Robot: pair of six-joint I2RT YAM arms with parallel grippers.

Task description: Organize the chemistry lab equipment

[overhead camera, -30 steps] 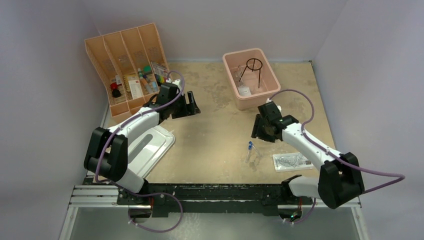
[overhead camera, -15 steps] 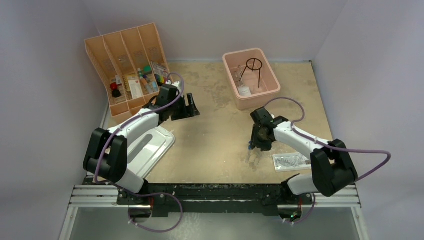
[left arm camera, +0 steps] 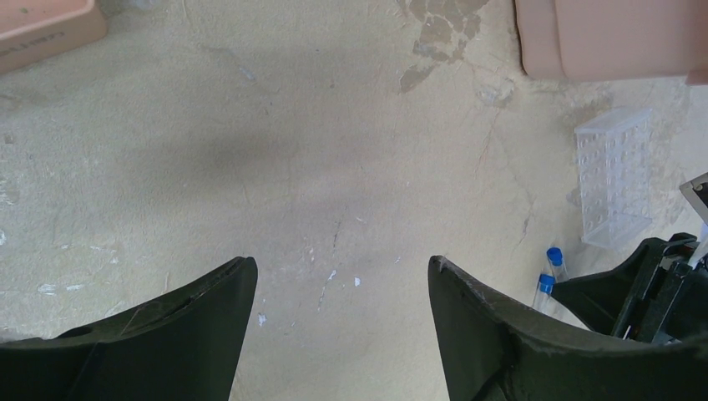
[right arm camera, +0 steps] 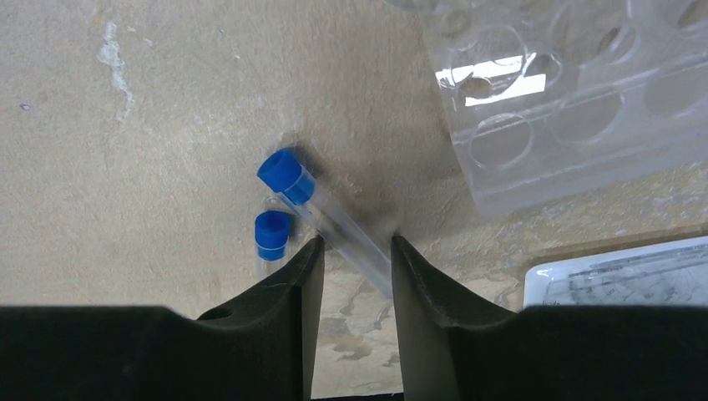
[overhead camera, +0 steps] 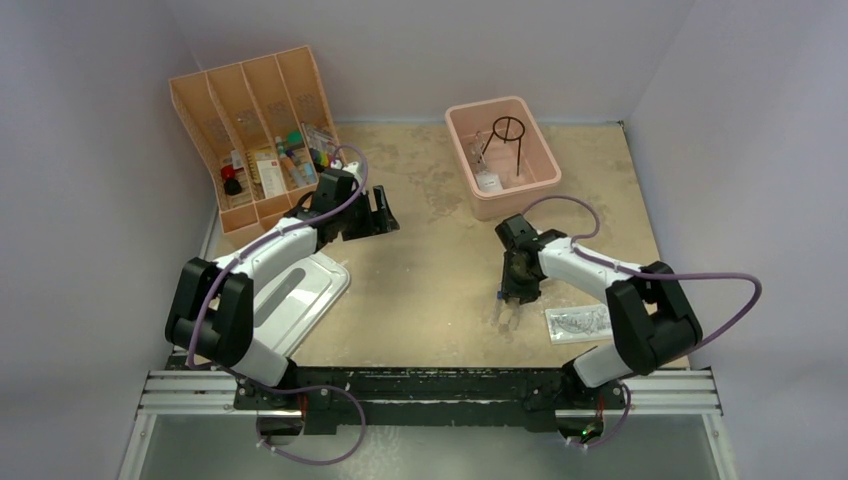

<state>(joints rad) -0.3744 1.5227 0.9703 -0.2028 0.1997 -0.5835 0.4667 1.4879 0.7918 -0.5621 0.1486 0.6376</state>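
Note:
Two clear blue-capped test tubes lie side by side on the table. The longer test tube runs slantwise between the fingertips of my right gripper [right arm camera: 354,242]; the shorter test tube lies just left of the left finger. The jaws stand narrow on either side of the long one, still slightly apart, low over the table [overhead camera: 430,290]. A clear well rack [right arm camera: 568,125] lies just beyond, and a clear packet [overhead camera: 578,322] to the right. My left gripper [overhead camera: 378,212] hangs open and empty over bare table near the orange tray. A black wire tripod [overhead camera: 508,130] stands in the pink tub.
The orange divided tray [overhead camera: 215,95] stands at the back left holding several small items. The pink tub [overhead camera: 535,185] is at the back centre. A white lid [overhead camera: 325,300] lies by the left arm's base. Walls close in on three sides.
My right gripper has moved down to the test tubes, and its jaws have narrowed. The left arm has stayed put.

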